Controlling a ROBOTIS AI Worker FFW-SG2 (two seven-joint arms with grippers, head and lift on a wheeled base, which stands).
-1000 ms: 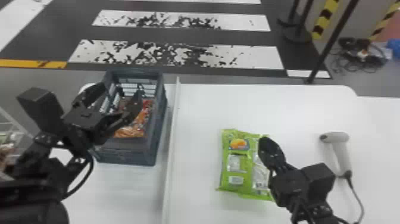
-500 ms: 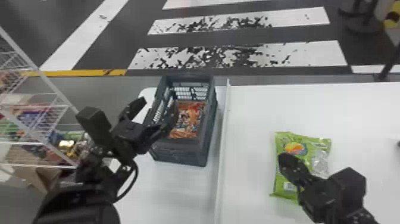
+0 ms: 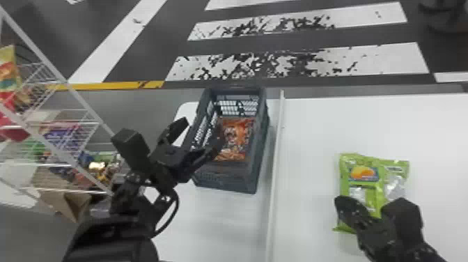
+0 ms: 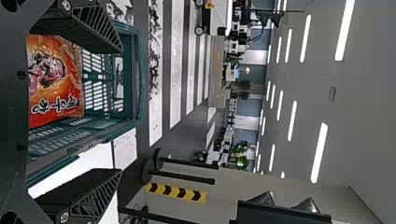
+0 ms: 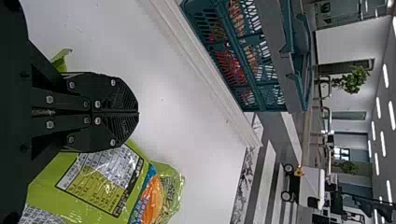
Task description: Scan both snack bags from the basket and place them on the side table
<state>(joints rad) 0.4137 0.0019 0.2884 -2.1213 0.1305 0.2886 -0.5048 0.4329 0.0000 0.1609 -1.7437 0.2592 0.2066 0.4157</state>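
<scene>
My left gripper (image 3: 200,133) stands open by the left wall of the grey-blue basket (image 3: 260,153), one finger over its inside. An orange snack bag (image 3: 236,134) lies in the basket. In the left wrist view, the orange bag (image 4: 56,81) shows beside the open left gripper (image 4: 120,110), nothing between its fingers. On the white table lies a green snack bag (image 3: 362,184), partly covered by my right gripper (image 3: 339,202). The right wrist view has the right gripper (image 5: 138,112) shut with nothing held, above the green bag (image 5: 100,182).
A white wire rack (image 3: 82,122) with packaged goods stands at the left, a cardboard box (image 3: 66,202) near its foot. A pale raised strip (image 3: 276,156) runs along the white table (image 3: 348,129) between basket and green bag.
The head view has turned left, bringing in the rack while the scanner has left it. Against the green bag, my right gripper has shifted left. My left gripper has shifted slightly left relative to the basket.
</scene>
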